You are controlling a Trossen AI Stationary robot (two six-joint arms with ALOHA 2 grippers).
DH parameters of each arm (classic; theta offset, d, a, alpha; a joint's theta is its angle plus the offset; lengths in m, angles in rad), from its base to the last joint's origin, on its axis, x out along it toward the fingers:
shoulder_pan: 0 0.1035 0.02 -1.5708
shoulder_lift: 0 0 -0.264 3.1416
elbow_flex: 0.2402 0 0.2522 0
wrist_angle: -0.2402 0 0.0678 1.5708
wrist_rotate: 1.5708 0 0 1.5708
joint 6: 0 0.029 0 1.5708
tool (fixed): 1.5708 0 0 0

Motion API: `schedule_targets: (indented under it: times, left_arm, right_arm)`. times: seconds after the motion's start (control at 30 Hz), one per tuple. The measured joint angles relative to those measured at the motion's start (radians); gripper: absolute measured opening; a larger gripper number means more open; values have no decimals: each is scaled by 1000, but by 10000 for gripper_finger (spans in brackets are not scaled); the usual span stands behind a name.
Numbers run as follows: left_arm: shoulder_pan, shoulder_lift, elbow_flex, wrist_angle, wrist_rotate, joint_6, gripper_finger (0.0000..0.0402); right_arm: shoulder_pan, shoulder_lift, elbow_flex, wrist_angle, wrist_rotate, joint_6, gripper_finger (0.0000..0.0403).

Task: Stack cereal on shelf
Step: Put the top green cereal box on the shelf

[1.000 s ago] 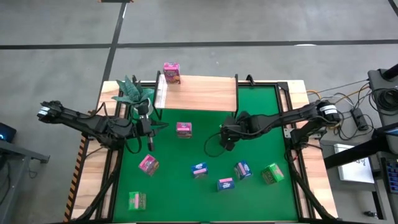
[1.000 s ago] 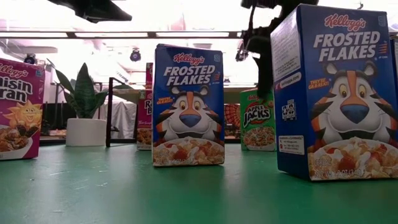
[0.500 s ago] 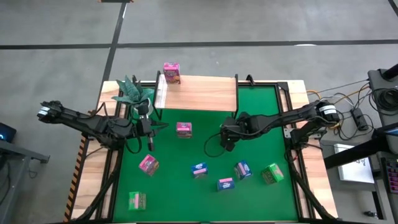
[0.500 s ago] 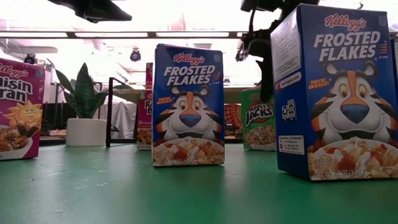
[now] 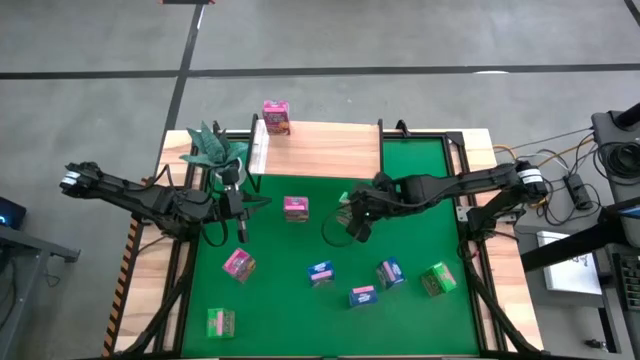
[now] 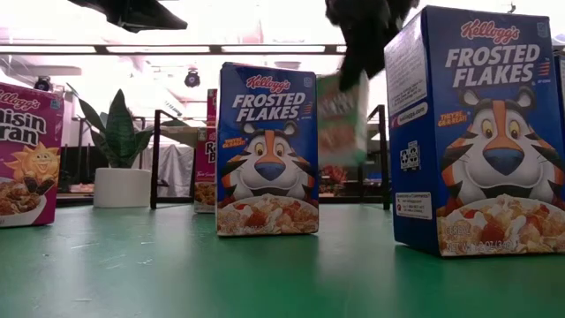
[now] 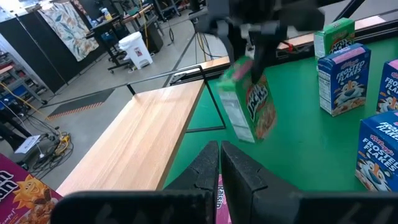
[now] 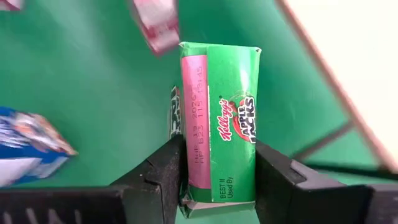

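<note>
My right gripper (image 5: 352, 215) is shut on a green Apple Jacks cereal box (image 5: 344, 211) above the middle of the green mat, just near of the light-wood shelf (image 5: 320, 150). The box shows lifted and tilted in the low view (image 6: 342, 119) and the left wrist view (image 7: 249, 106). A pink box (image 5: 275, 116) stands on the shelf's left end. My left gripper (image 5: 243, 207) waits, shut and empty, over the mat's left side; it also shows in its wrist view (image 7: 219, 165). My right gripper pinches the green box between its two fingers (image 8: 168, 168), on two opposite faces near the box's upper end (image 8: 186, 180). The fingers come from above, pointing down. The box hangs below them, tilted, clear of the mat.
On the mat stand two pink boxes (image 5: 295, 208) (image 5: 238, 263), three blue boxes (image 5: 320, 273) (image 5: 362, 296) (image 5: 390, 272) and two green boxes (image 5: 220, 322) (image 5: 437, 279). A potted plant (image 5: 213, 148) stands by the shelf's left end.
My right gripper has gone up and a little toward the table's left edge with the green box. The box stood upright on the mat before; now it is lifted clear and tipped.
</note>
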Motion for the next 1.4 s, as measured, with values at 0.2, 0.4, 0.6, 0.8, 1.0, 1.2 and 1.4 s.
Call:
schedule_targets:
  times: [0.2, 0.4, 0.6, 0.8, 1.0, 1.2, 1.4]
  left_arm:
    - [0, 0, 0, 0, 0, 0, 0]
    - [0, 0, 0, 0, 0, 0, 0]
    - [0, 0, 0, 0, 0, 0, 0]
    - [0, 0, 0, 0, 0, 4, 0]
    - [0, 0, 0, 0, 0, 8, 0]
    - [0, 0, 0, 0, 0, 12, 0]
    - [0, 0, 0, 0, 0, 12, 0]
  right_arm:
    - [-35, 0, 163, 0, -19, -159, 141]
    - [-140, 3, 274, 24, -16, -340, 141]
    - [-284, 37, 325, 134, -91, -519, 141]
    - [-412, 131, 374, 234, -196, -653, 141]
    - [-496, 246, 462, 197, -202, -748, 141]
    - [-523, 353, 594, 83, -259, -789, 141]
    - [-526, 430, 698, 38, -267, -797, 163]
